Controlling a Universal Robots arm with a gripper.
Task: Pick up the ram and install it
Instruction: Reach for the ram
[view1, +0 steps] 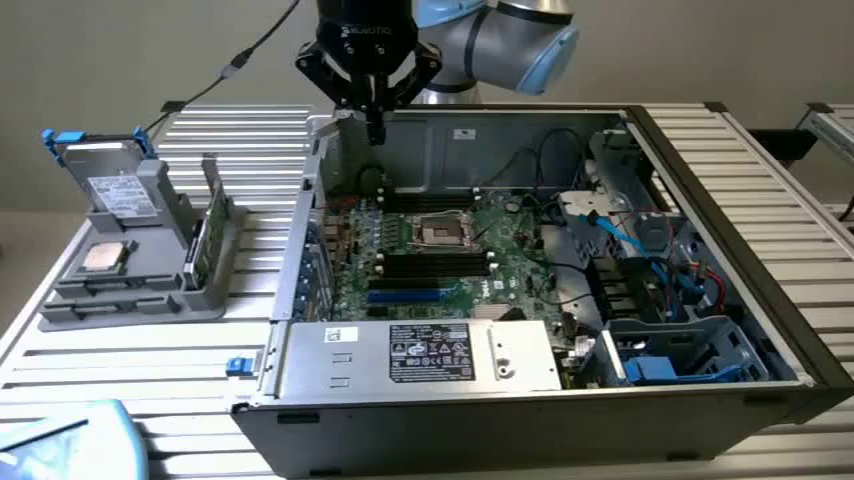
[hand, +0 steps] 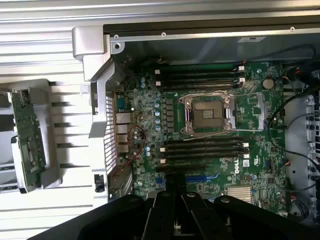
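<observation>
The open computer case held its motherboard, whose black slots the wrist view laid out from above. In the exterior view, a grey holder sat at nine o'clock of the case. The gripper hung at eleven o'clock, closed tight, empty; the ram stood upright in the holder

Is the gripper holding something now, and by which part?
Nothing: the gripper is shut and empty above the open case, and the ram stands in the grey holder.
</observation>
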